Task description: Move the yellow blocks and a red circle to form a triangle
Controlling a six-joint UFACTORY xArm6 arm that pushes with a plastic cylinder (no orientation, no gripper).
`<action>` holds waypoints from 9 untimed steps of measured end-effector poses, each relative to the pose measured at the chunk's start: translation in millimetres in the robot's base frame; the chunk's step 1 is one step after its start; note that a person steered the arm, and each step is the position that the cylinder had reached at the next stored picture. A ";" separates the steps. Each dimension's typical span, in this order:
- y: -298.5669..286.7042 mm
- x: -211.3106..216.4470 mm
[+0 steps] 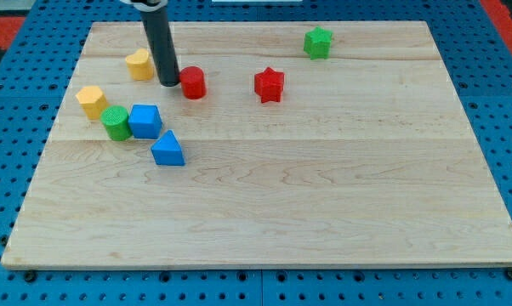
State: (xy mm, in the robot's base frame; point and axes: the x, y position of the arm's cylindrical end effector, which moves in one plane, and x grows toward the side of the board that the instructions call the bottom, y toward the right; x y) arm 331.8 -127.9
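A red circle block (193, 82) stands in the upper left part of the wooden board (264, 221). My tip (169, 82) rests just to the view's left of it, touching or nearly touching it. A yellow heart-shaped block (139, 64) lies up and to the left of the tip. A yellow hexagon block (92, 100) lies further left and lower, near the board's left edge. The rod hides nothing of these blocks.
A green circle (116, 123), a blue cube (145, 121) and a blue triangle (167, 149) cluster below the yellow blocks. A red star (270, 85) lies right of the red circle. A green star (318, 42) sits near the top edge.
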 end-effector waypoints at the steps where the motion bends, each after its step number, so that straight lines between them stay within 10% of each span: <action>1: -66.0 -4.8; 5: -111.4 -44.9; 6: -169.5 0.3; 9: -20.2 109.6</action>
